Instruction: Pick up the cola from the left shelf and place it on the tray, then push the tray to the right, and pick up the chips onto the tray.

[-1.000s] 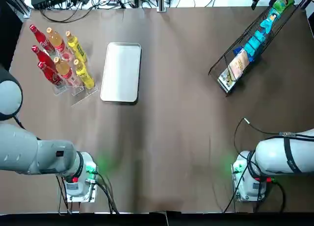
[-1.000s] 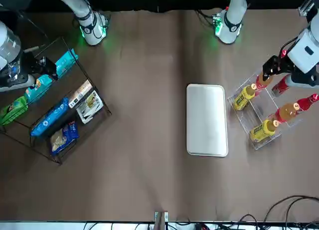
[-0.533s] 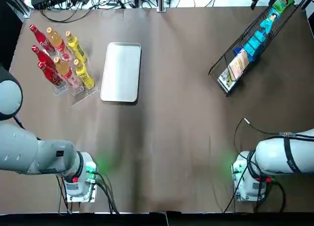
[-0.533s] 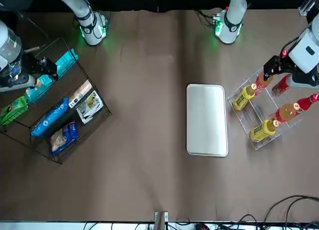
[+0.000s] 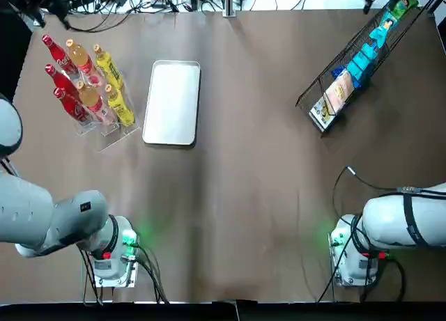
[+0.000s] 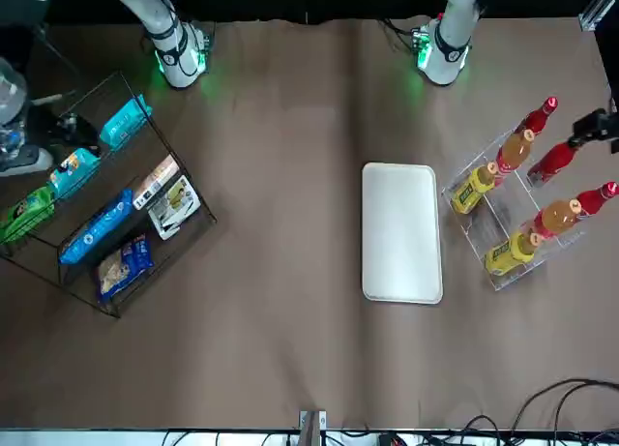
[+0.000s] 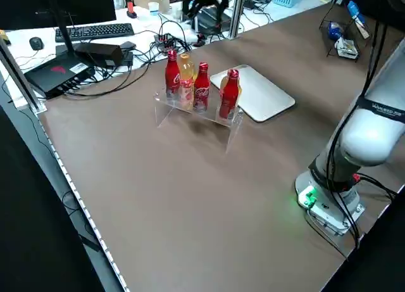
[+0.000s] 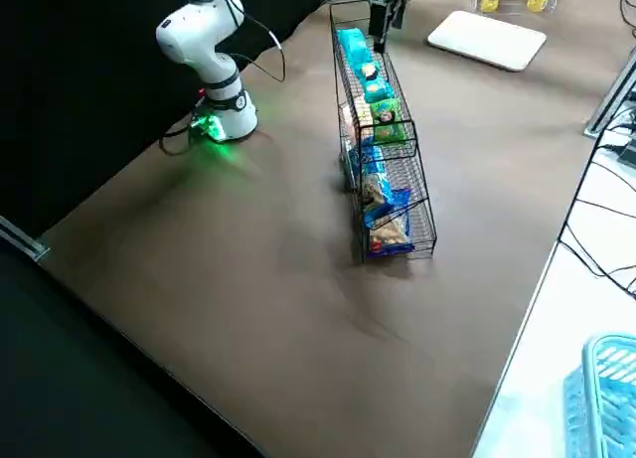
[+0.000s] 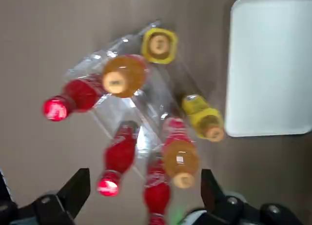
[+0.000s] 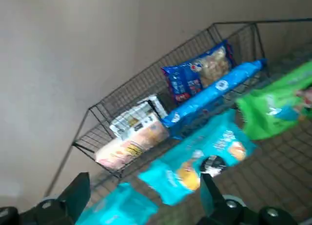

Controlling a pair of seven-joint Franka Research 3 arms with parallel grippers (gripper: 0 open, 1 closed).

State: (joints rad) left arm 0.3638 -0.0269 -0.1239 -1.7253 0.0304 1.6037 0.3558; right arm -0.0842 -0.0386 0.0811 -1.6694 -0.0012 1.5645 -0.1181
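My left gripper (image 9: 144,178) barely shows from overhead, just a dark shape clipped by the far left corner. My wrist camera settles it: jaws spread wide, gripping nothing, hanging high above the clear shelf (image 5: 115,135). Right gripper (image 10: 144,183), same story. It is cut off at the far right corner overhead, jaws spread wide around nothing, up over the far end of the wire rack (image 10: 117,100).

Now the count. Three cola bottles (image 5: 57,77) stand in the shelf's outer row on my left side of the counter (image 5: 244,196). From across the counter, two of them are partly covered by the orange drinks (image 5: 89,96), and one runs off the edge of my left wrist picture. Two orange drinks, two yellow drinks (image 5: 120,106), so seven bottles in all, leaning together. One white tray (image 5: 173,102) lies just beside the shelf, on its inner side.

Snack bags (image 6: 97,235) in the rack: I make it seven, teal, blue, green and pale ones, overlapping, labels too small to read.
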